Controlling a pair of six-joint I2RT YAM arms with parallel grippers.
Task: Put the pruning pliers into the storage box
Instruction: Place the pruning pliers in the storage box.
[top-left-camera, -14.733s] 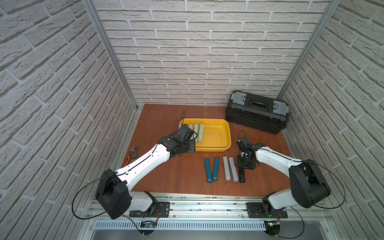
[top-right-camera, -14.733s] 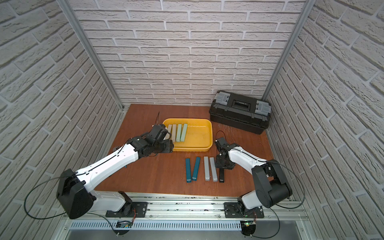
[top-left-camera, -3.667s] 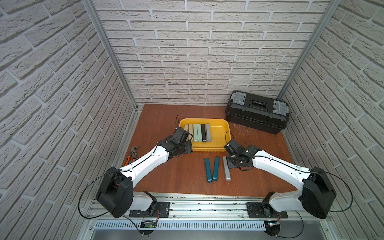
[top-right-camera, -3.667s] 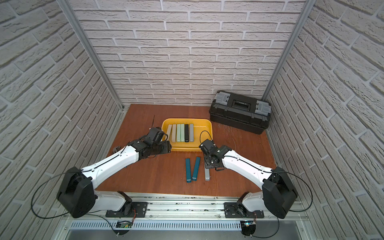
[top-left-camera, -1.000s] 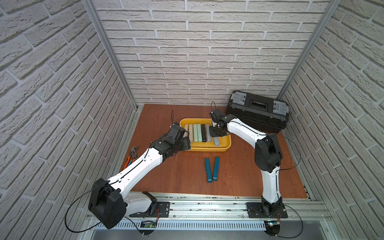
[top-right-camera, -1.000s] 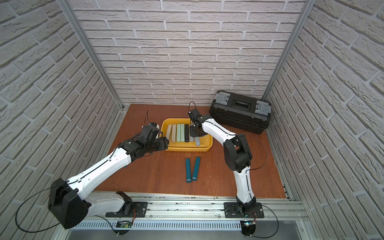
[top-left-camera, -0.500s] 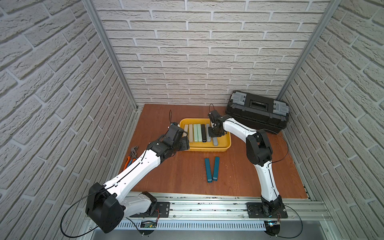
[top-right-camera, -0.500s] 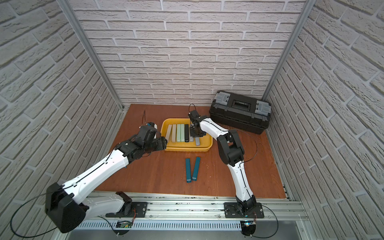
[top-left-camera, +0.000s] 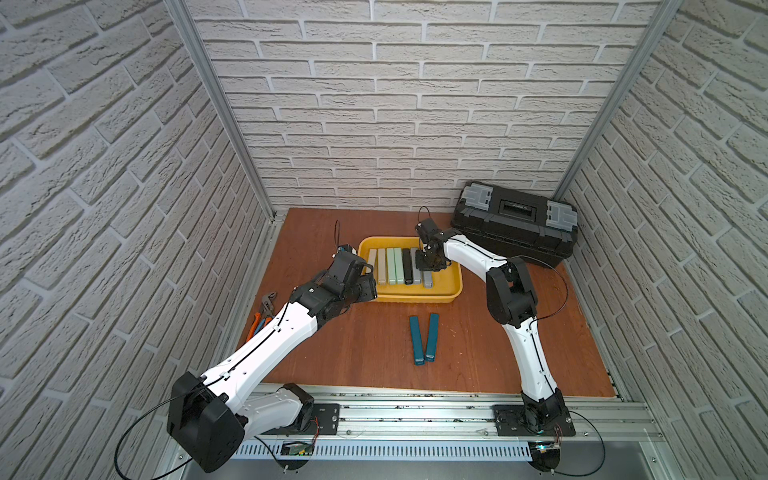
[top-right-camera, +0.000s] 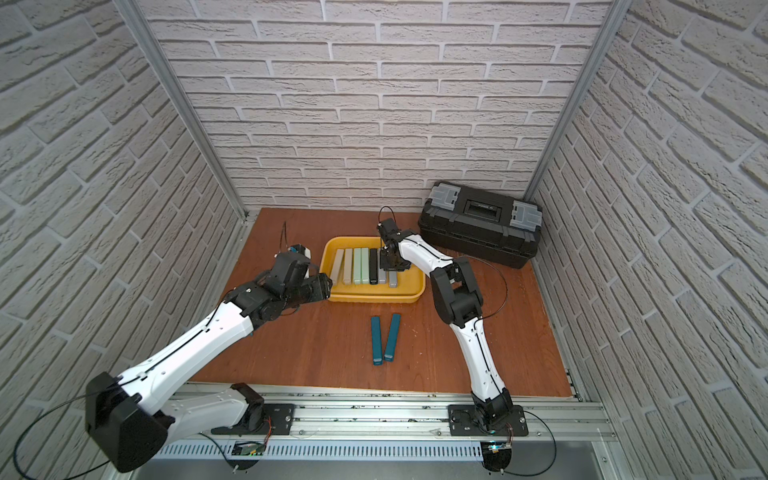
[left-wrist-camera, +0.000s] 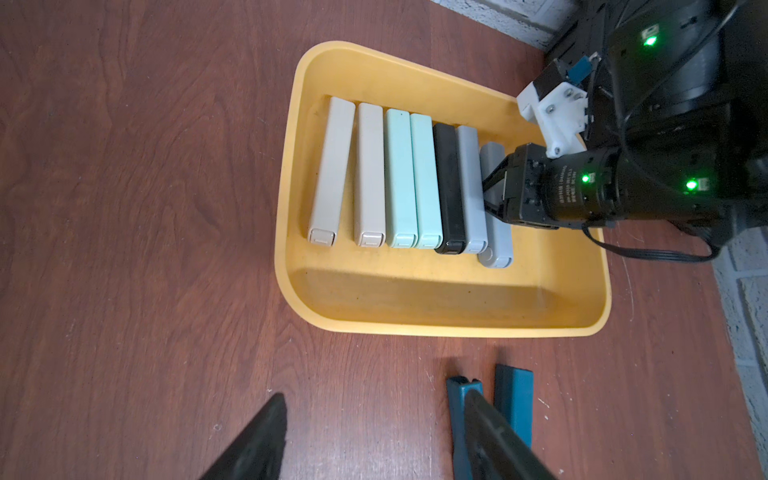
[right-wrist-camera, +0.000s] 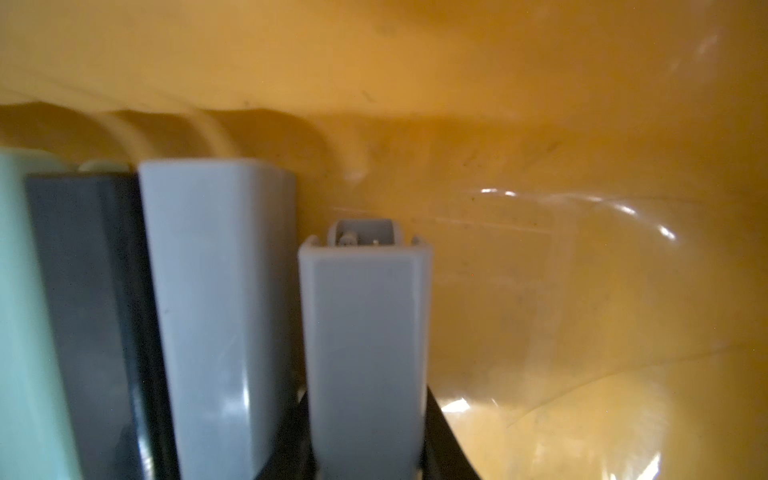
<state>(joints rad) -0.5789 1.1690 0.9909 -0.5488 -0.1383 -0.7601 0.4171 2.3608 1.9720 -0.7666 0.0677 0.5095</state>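
Observation:
The yellow storage box (top-left-camera: 415, 297) (top-right-camera: 374, 296) (left-wrist-camera: 457, 328) holds a row of pruning pliers: two beige, two mint green, one black and two grey. My right gripper (top-left-camera: 428, 266) (top-right-camera: 392, 266) (left-wrist-camera: 492, 191) (right-wrist-camera: 365, 457) reaches down into the box and is shut on the last grey pair (top-left-camera: 428, 280) (left-wrist-camera: 496, 241) (right-wrist-camera: 365, 332). That pair lies beside the other grey one, set slightly toward the front. Two teal pairs (top-left-camera: 415, 340) (top-right-camera: 392, 336) (left-wrist-camera: 515, 399) lie on the table in front of the box. My left gripper (top-left-camera: 368, 286) (top-right-camera: 322, 286) (left-wrist-camera: 376, 399) hovers open and empty at the box's front left corner.
A black toolbox (top-left-camera: 515, 224) (top-right-camera: 478, 224) with grey latches stands at the back right, close behind the right arm. Orange-handled pliers (top-left-camera: 262, 316) lie at the table's left edge. Brick walls close in three sides.
My right gripper has carried the second grey pair from the table into the box. In the last second its elbow swung inward and it shifted the pair slightly left, toward the other grey one. The left arm barely moved.

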